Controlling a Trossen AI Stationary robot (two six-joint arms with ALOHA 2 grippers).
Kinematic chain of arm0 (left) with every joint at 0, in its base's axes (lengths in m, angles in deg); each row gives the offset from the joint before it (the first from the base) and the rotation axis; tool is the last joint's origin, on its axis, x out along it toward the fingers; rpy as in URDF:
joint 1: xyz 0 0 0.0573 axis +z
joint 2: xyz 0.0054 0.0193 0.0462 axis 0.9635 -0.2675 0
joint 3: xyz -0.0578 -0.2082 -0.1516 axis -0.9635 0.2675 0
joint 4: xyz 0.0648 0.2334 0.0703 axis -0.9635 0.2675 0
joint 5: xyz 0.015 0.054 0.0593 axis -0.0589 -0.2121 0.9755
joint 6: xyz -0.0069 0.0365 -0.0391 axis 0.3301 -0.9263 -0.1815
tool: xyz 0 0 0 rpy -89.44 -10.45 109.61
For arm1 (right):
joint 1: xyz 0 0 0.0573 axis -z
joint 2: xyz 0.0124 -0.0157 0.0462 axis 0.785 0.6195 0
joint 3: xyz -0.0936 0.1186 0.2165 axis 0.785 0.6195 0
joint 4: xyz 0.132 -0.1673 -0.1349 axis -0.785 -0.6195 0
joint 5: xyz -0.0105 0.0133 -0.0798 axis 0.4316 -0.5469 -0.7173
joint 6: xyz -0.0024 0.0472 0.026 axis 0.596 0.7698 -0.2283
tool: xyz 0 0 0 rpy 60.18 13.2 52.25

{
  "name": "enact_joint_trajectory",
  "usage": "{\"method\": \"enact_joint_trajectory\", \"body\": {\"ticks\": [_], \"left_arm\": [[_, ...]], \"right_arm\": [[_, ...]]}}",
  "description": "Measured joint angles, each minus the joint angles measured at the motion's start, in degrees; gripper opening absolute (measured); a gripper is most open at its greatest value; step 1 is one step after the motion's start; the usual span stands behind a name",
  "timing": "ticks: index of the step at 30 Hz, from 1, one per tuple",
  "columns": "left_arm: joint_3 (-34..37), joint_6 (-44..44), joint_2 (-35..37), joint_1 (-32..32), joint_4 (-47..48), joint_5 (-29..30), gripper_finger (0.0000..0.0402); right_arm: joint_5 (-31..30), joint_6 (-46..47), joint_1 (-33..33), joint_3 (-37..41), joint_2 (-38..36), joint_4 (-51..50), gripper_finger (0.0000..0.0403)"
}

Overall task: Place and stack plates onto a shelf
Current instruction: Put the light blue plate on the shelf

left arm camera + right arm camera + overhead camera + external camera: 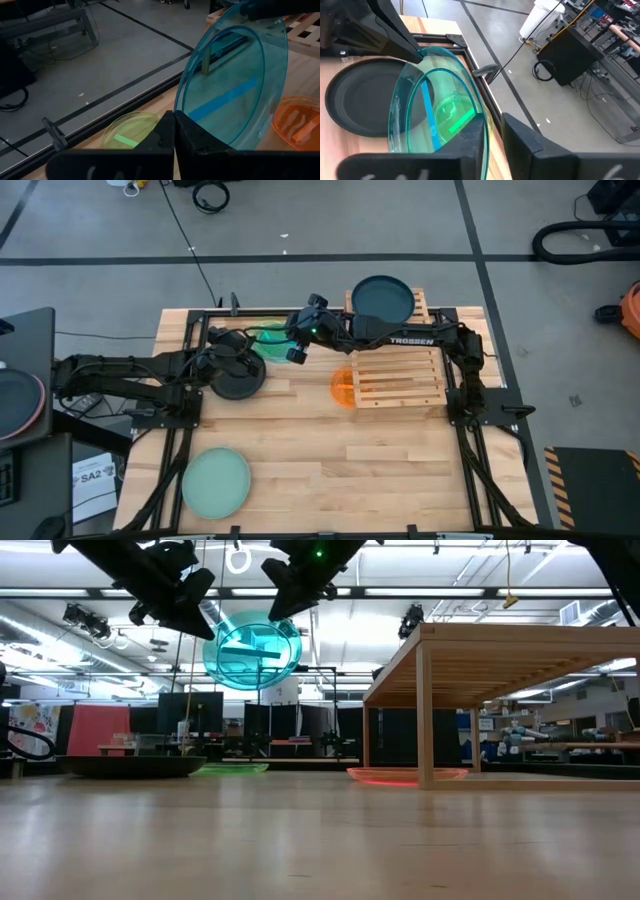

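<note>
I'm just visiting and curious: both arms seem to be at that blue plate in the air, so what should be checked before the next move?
1. Left gripper shut on the cyan plate's rim: ok.
2. Right gripper firmly holding the same plate: cannot tell.
3. Plate lifted off the table: ok.
4. Bare slats on the shelf beside the dark teal plate: ok.
5. Orange plate away from the shelf: not ok, it lies partly under it.

You can see only half of the orange plate [342, 388] from above; the rest sits under the shelf [400, 376]. The green plate [266, 341] is partly covered by the arms, and the left wrist view cuts off the cyan plate [235, 85] at its edge.
</note>
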Motion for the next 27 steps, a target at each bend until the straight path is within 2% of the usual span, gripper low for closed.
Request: {"method": "enact_joint_trajectory", "body": {"ticks": [8, 16, 27], "left_arm": [[0.00, 0.01, -0.01, 0.00, -0.19, -0.01, 0.0002], [0.00, 0.03, 0.00, 0.00, -0.30, -0.04, 0.0007], [0.00, 0.05, 0.00, 0.01, -0.32, 0.03, 0.0061]], "right_arm": [[1.46, 0.00, 0.26, 0.00, 0.00, -1.33, 0.0009], [1.56, 0.01, 0.63, 0.00, 0.00, -1.45, 0.0010], [1.45, 0.02, 0.68, 0.00, 0.00, -1.70, 0.0007]]}}
